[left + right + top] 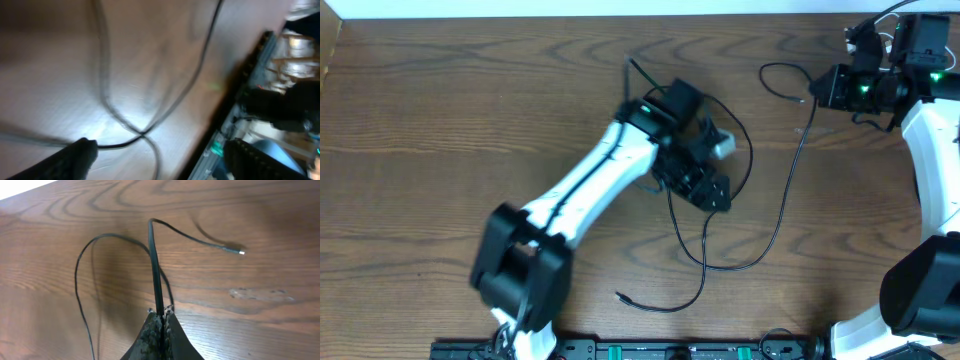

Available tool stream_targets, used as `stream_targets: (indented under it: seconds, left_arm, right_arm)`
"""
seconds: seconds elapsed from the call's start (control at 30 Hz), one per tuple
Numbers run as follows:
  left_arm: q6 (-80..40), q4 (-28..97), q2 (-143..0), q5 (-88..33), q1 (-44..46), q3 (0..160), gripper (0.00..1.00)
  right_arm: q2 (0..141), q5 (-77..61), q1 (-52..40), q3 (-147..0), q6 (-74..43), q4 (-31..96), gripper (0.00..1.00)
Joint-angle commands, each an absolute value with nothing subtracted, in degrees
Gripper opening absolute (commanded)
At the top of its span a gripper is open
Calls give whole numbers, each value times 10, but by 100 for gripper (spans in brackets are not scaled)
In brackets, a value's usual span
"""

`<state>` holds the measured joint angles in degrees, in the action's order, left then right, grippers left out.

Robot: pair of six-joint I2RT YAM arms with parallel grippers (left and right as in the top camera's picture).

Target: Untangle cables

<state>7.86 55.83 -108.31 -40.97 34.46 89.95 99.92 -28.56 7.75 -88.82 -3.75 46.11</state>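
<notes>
On the wooden table (440,120) the job looked only partway done. The cables (704,264) lay looped and crossed under the left arm (590,190) at the centre, and one black cable (790,185) ran off toward the far right. The left gripper (160,145) hung with fingers spread above a crossing. The right gripper (161,317) was pinched tight on that black cable.

The bench (440,120) is dark brown wood with bold, wavy grain and fills almost the whole overhead view. Beyond its far edge runs a thin, bright white strip (620,8). Along its near edge sits a black rail (650,351) with green fittings. A pale glare patch (100,127) lies on the bench top.
</notes>
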Motion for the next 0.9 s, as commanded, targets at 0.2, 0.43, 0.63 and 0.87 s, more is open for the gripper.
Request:
stream_targets:
  seconds: [0.2, 0.43, 0.63, 0.87]
  left_arm:
    - [39, 561, -887, -349, 192, 949, 96]
    - [39, 565, -832, -349, 52, 949, 96]
    - [40, 574, -835, -349, 31, 948, 96]
    - [40, 574, -839, -348, 31, 948, 96]
  right_arm:
    - [994, -254, -63, -891, -5, 443, 1]
    - [1056, -172, -225, -891, 24, 426, 1]
    - [1115, -91, -306, -891, 25, 497, 2]
    - [1136, -82, -376, -891, 49, 577, 12]
